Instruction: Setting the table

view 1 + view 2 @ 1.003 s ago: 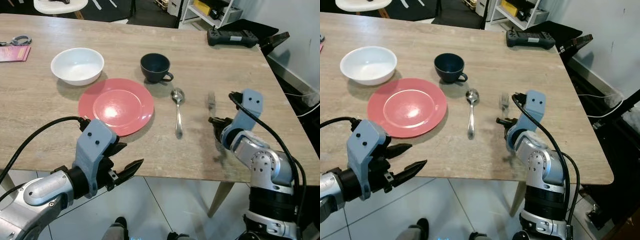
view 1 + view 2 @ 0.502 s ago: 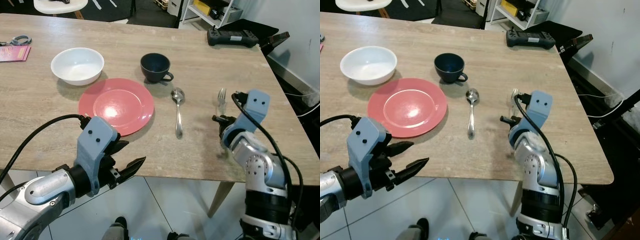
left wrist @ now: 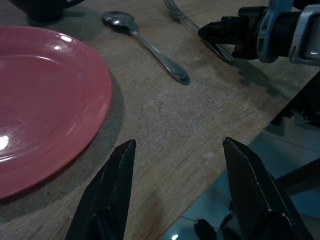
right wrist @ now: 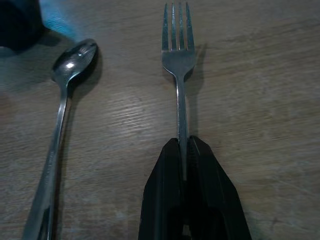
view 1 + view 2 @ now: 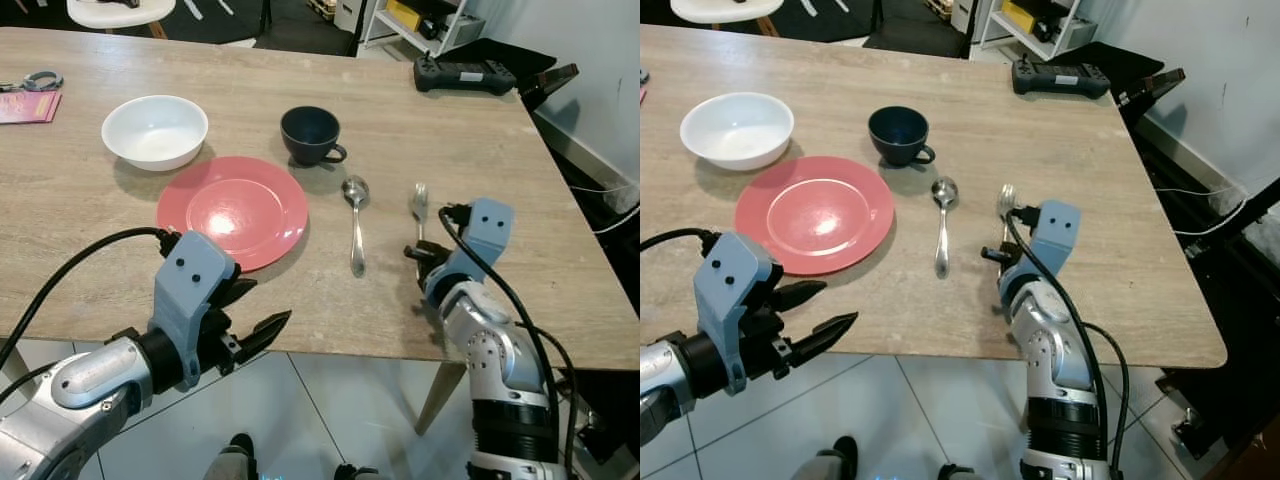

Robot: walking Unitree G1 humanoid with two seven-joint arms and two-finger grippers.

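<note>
A silver fork (image 5: 419,203) lies on the wooden table (image 5: 480,140), parallel to and right of a silver spoon (image 5: 355,225). My right gripper (image 4: 182,145) is shut on the fork's handle, low over the table near its front edge (image 5: 420,252). Left of the spoon sits a red plate (image 5: 232,210). Behind it are a white bowl (image 5: 155,130) and a dark blue cup (image 5: 310,133). My left gripper (image 5: 255,318) hangs open just off the table's front edge, below the plate, with nothing between its fingers (image 3: 112,190).
A black controller (image 5: 465,73) rests at the table's far right corner. A red booklet (image 5: 30,105) and a small metal item (image 5: 35,80) lie at the far left. White tiled floor (image 5: 330,420) lies below the front edge.
My right gripper has carried the fork leftward, closer to the spoon, after swinging it out to the right. The left arm has barely moved.
</note>
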